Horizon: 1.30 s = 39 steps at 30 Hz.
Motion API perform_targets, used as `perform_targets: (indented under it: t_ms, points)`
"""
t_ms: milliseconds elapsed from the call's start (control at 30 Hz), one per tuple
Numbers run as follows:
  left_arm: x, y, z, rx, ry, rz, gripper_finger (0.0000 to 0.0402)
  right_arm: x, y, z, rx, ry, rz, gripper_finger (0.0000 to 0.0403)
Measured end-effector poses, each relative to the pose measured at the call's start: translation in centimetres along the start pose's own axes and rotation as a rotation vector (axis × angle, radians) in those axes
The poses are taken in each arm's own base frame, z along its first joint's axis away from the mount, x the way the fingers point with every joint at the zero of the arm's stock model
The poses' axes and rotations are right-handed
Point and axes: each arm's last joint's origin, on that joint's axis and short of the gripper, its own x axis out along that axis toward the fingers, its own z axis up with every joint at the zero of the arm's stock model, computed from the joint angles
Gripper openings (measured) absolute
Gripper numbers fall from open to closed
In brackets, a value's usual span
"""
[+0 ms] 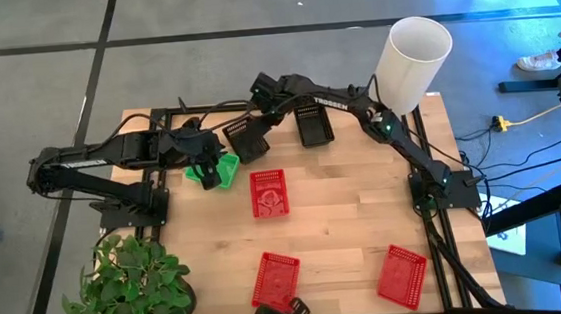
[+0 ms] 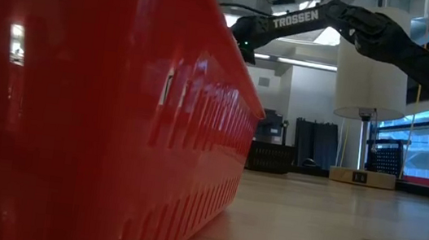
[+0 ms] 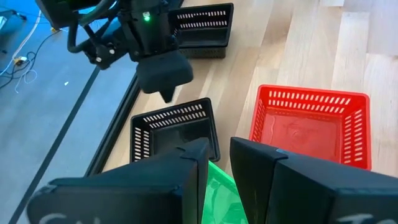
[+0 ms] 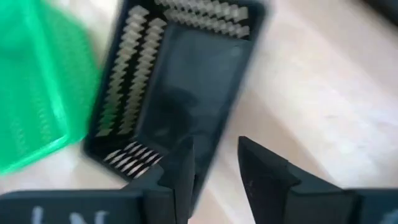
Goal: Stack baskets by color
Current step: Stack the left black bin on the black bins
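Note:
My left gripper [image 1: 204,163] [image 3: 217,165] is slightly open above a bright green basket [image 1: 219,170] [image 3: 219,190] at the table's far left. Just right of it a black basket [image 1: 247,140] [image 3: 174,127] [image 4: 180,81] rests flat on its bottom. My right gripper [image 1: 254,112] [image 4: 214,168] is open just above that basket's wall, with nothing between its fingers. A second black basket [image 1: 313,124] [image 3: 202,28] lies farther right. Red baskets lie at mid-table [image 1: 269,193] [image 3: 308,124], near front [image 1: 275,278] [image 2: 77,103] and front right [image 1: 402,273]. My left gripper holds nothing between its two fingers, slanting down from the table's left. The basket is below the fingers. My own fingers hide most of it, so I cannot tell whether it is clear of the table.
A tall white cylinder [image 1: 413,61] stands at the far right corner. A potted plant [image 1: 130,284] fills the near left corner. Bare wood [image 1: 354,201] lies between the red baskets at mid-table.

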Motion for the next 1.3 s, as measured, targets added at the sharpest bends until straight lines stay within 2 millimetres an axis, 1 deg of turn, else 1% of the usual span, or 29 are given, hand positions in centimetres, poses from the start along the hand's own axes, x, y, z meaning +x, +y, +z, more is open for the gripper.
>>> perform_targets:
  t_ms: [67,267,533,633,900,967,1033,1167,1300]
  points:
    - [0.0,0.0,0.0,0.000,0.000,0.000,0.0058,0.0,-0.2,0.1,0.002,-0.015,-0.035,0.0127]
    - [0.0,0.0,0.0,0.000,0.000,0.000,0.0058,0.2,-0.2,0.0,0.004,-0.008,-0.025,0.0125]
    - [0.0,0.0,0.0,-0.002,0.000,0.000,0.0058,2.7,-0.6,-0.5,0.057,0.041,-0.011,0.0125]
    - [0.0,0.0,0.0,-0.002,0.000,0.000,0.0058,3.1,-0.6,-0.8,0.067,0.073,-0.005,0.0125]
    - [0.0,0.0,0.0,0.004,-0.001,0.000,0.0058,3.7,-0.4,-1.2,0.056,0.090,0.003,0.0121]
    - [0.0,0.0,0.0,0.005,-0.001,0.000,0.0058,3.9,-0.5,-1.3,0.063,0.101,-0.008,0.0109]
    - [0.0,0.0,0.0,0.005,-0.001,0.000,0.0058,3.9,-0.5,-1.3,0.068,0.101,-0.019,0.0087]
    - [0.0,0.0,0.0,0.006,-0.001,0.000,0.0058,3.9,-0.5,-1.3,0.033,0.100,-0.022,0.0017]
    - [0.0,0.0,0.0,0.021,-0.001,0.000,0.0058,3.7,-0.6,-1.4,0.008,0.097,-0.063,0.0008]
